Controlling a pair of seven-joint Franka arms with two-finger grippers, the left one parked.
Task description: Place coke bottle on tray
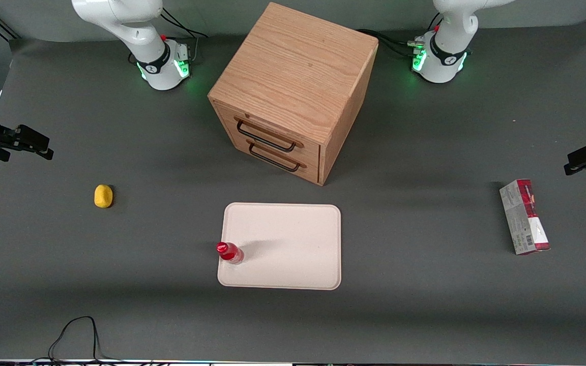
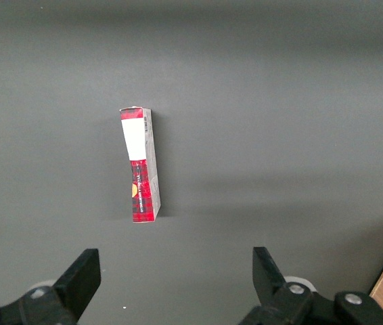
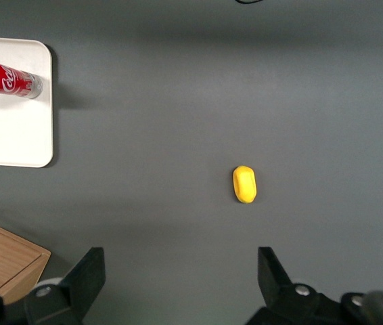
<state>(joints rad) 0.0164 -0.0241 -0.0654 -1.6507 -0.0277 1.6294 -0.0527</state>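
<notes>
The big oak-veneer wooden cabinet (image 1: 293,91) with 2 drawers sits farthest from the front camera, and in front of its drawers lies the flat cream-white rectangular tray (image 1: 293,246). The small glossy red coke bottle (image 1: 229,252) stands upright on the tray, right at the rim toward the working arm's end. The black two-finger gripper (image 1: 31,142) hangs spread wide and empty at that end, near a little yellow oval lump (image 1: 103,196).
</notes>
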